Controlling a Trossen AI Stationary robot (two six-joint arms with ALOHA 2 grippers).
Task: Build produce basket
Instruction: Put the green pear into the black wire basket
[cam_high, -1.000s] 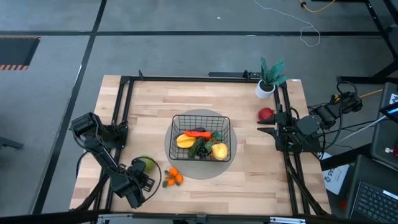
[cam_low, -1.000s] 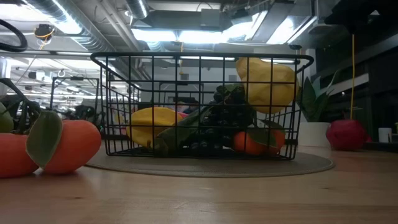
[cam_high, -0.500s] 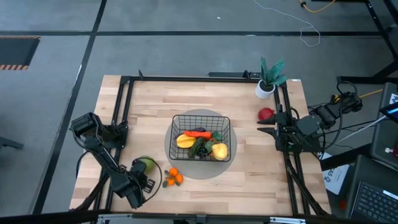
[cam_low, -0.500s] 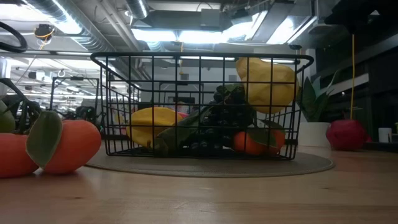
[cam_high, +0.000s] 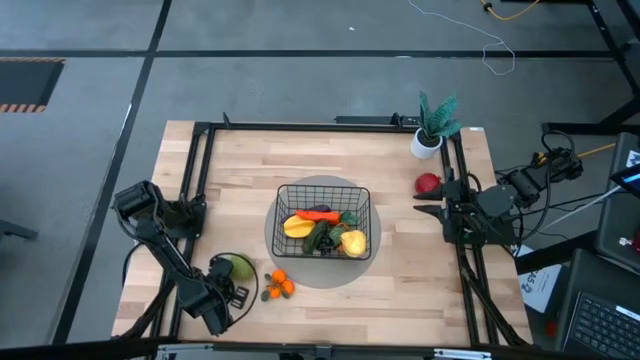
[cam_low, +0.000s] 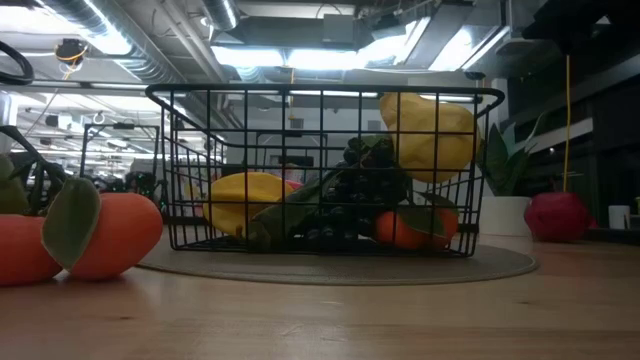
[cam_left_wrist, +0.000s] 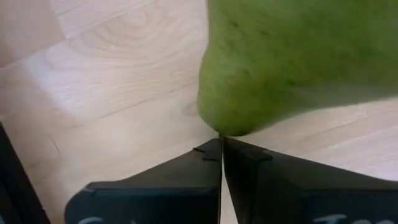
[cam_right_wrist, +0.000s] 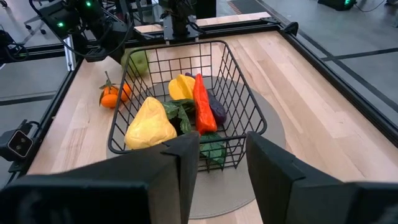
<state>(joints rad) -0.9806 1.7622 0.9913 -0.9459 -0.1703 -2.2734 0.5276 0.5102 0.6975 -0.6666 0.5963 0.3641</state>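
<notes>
Both empty: L jaws closed tip-to-tip just by pear (cam_left_wrist: 298, 62); R jaws apart, facing basket (cam_right_wrist: 180, 46).

Produce (cam_high: 322, 230) in basket (cam_high: 323, 188), mid-table

- Overhead shot is evenly lit, no harsh glare. The wooden table (cam_high: 330, 300) looks bright and soft, with only faint shadows under the basket (cam_high: 323, 220).
- Table-level view is heavily backlit: the ceiling light panels (cam_low: 300, 55) blow out to white, so the basket wires read as dark silhouettes.
- Same view, the oranges (cam_low: 95, 235) up close at the edge are soft, and the tabletop in front is blurry too.
- Left wrist cam is way too close. The pear (cam_left_wrist: 298, 62) fills the upper right of the frame, fuzzy, with a soft shadow on the wood beneath it.
- Right wrist cam is crisp on the basket; its own fingers (cam_right_wrist: 180, 174) are dark and blurred.
</notes>
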